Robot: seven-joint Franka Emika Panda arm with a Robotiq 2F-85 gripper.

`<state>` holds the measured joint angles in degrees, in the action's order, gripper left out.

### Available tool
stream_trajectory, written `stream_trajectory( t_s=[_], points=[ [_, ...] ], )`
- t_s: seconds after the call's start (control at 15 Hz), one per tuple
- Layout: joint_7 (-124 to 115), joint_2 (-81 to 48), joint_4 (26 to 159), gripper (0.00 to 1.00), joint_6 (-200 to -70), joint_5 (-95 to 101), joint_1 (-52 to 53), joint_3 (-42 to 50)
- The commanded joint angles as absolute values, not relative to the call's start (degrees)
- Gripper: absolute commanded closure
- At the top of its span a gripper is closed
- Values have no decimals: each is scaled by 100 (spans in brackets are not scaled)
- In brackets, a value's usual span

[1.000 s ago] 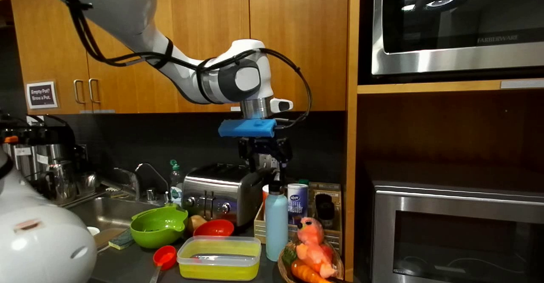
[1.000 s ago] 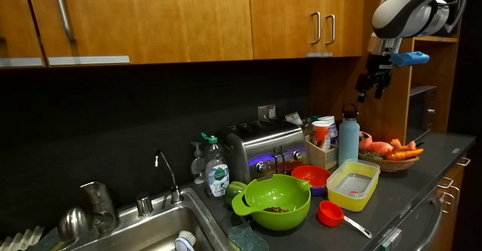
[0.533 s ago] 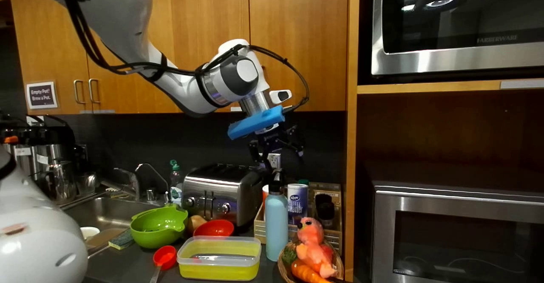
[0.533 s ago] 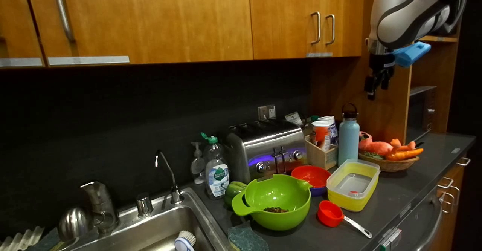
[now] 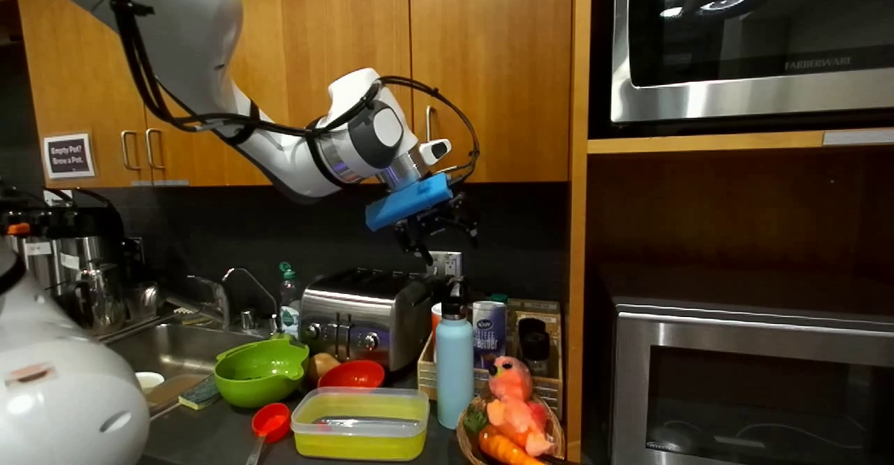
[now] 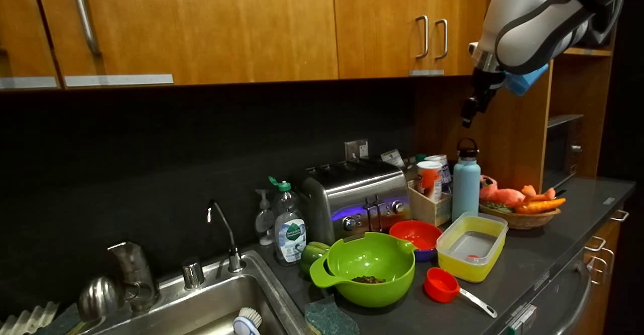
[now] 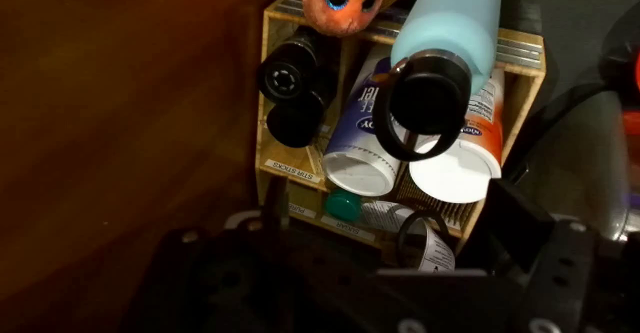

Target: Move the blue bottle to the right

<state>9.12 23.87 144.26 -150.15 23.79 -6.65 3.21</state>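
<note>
The blue bottle (image 5: 455,374) stands upright on the counter, light blue with a dark cap and loop handle. It also stands in an exterior view (image 6: 466,189), between the wooden organizer and the fruit basket. In the wrist view the bottle (image 7: 452,18) is at the top right of centre, its cap and loop pointing toward the jaws. My gripper (image 5: 450,250) is open and empty, tilted, in the air above the bottle's cap, apart from it. The gripper also shows in an exterior view (image 6: 468,118), and its spread fingers frame the bottom of the wrist view (image 7: 389,188).
A wicker basket (image 6: 523,220) with a pink plush and carrots is beside the bottle. A wooden organizer (image 7: 532,55) with canisters is behind it. A yellow container (image 5: 360,444) and a toaster (image 6: 359,194) are close. Upper cabinets (image 5: 489,67) and a wooden side panel (image 5: 578,241) border the arm.
My hand has tilted, shifting first right, then left and up in an exterior view, so the fingers now sit higher above the counter. The bottle has not moved.
</note>
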Motion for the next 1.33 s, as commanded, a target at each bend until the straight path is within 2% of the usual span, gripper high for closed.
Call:
stream_trajectory(
  t_s=[0.0,1.27],
  points=[
    [1034,2273,14523,0,-15414,2459,-713,306],
    [2186,1207,14573,0,-16355,3005,-929,666]
  ],
)
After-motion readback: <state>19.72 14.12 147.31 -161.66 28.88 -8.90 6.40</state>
